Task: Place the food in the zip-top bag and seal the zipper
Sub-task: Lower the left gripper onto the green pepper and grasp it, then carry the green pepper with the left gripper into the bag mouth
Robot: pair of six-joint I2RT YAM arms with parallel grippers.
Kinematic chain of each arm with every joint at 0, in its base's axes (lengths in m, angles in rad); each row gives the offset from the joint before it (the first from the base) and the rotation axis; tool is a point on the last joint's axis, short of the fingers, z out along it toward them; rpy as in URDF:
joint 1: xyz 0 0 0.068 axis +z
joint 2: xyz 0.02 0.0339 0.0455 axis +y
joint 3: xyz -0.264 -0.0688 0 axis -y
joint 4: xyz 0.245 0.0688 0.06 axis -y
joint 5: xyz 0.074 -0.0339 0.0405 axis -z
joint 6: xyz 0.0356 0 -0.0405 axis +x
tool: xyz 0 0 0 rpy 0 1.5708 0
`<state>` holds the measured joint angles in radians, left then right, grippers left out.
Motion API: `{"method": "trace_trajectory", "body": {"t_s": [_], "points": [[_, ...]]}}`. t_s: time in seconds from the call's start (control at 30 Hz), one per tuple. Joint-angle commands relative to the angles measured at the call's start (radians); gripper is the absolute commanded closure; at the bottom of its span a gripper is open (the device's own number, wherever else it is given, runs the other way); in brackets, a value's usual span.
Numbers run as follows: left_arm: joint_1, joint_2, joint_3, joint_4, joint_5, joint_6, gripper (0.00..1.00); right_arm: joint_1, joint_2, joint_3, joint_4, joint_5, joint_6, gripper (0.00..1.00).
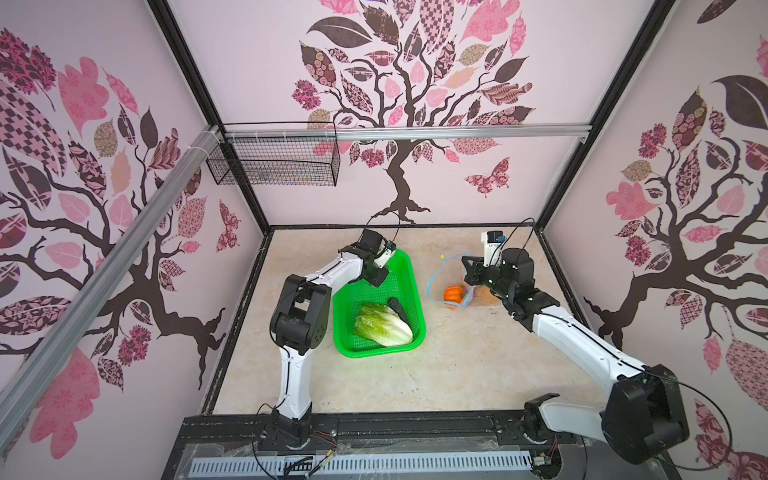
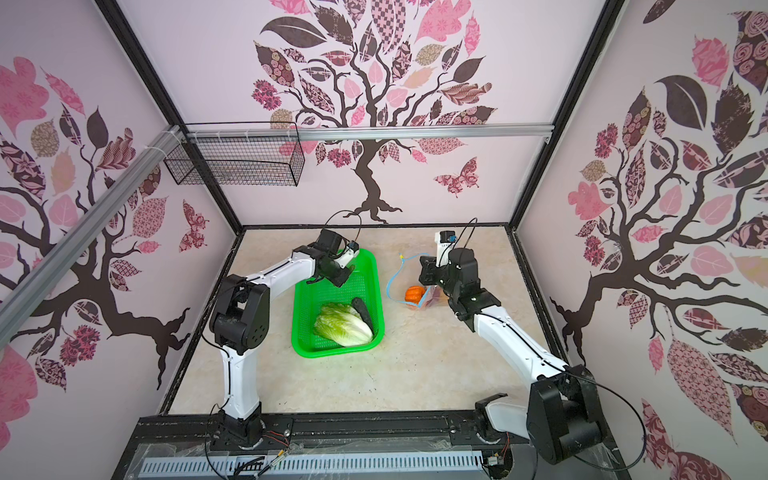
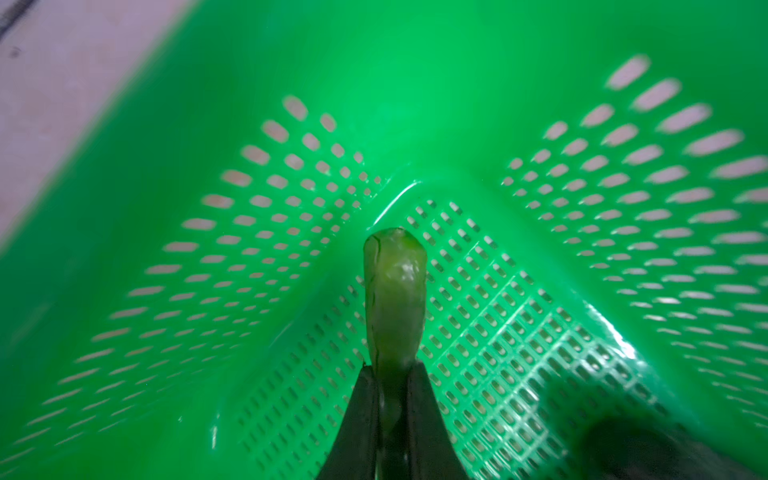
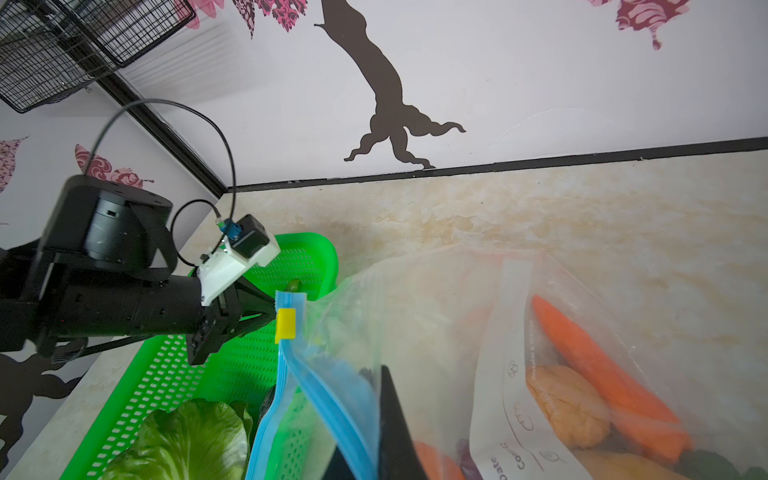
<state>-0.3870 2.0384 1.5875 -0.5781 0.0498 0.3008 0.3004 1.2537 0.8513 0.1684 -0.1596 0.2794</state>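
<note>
One cabbage (image 1: 384,330), one pumpkin (image 1: 453,294), one pod (image 3: 395,299), one bag (image 4: 415,299)

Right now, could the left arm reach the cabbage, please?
Reach, probably yes: the cabbage lies uncovered in the basket. Grasping it, no: the left gripper's jaws are shut on a green pod.

Glossy, smooth slotted plastic is being shown by the green basket (image 3: 436,104). A wet-looking sheen is being carried by the small green piece (image 3: 395,291). Clear, crinkly film is being presented by the zip-top bag (image 4: 436,299), its zipper (image 4: 328,390) in smooth light-blue plastic. Waxy, veined leaves are being displayed by the cabbage (image 1: 384,326); a matt, marbled finish by the tabletop (image 1: 478,365); thin black wire by the rack (image 1: 274,166).
</note>
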Motion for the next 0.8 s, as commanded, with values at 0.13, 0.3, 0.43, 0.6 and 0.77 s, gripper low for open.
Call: {"method": "trace_trajectory", "body": {"t_s": [0.13,0.3,0.43,0.6,0.77], "points": [[-0.003,-0.208,-0.123,0.156,0.148,-0.227,0.88,0.002,-0.021,0.005,0.011,0.003,-0.009,1.0],[-0.004,-0.348,-0.218,0.296,0.313,-0.416,0.89,0.002,-0.023,0.003,0.011,0.0,-0.006,1.0],[-0.02,-0.435,-0.304,0.433,0.408,-0.548,0.88,0.002,-0.025,0.003,0.013,-0.001,-0.005,1.0],[-0.133,-0.471,-0.326,0.449,0.376,-0.58,0.88,0.002,-0.024,0.002,0.016,-0.008,-0.002,1.0],[-0.262,-0.448,-0.321,0.5,0.359,-0.583,0.87,0.002,-0.025,0.002,0.017,-0.012,0.001,1.0]]}}
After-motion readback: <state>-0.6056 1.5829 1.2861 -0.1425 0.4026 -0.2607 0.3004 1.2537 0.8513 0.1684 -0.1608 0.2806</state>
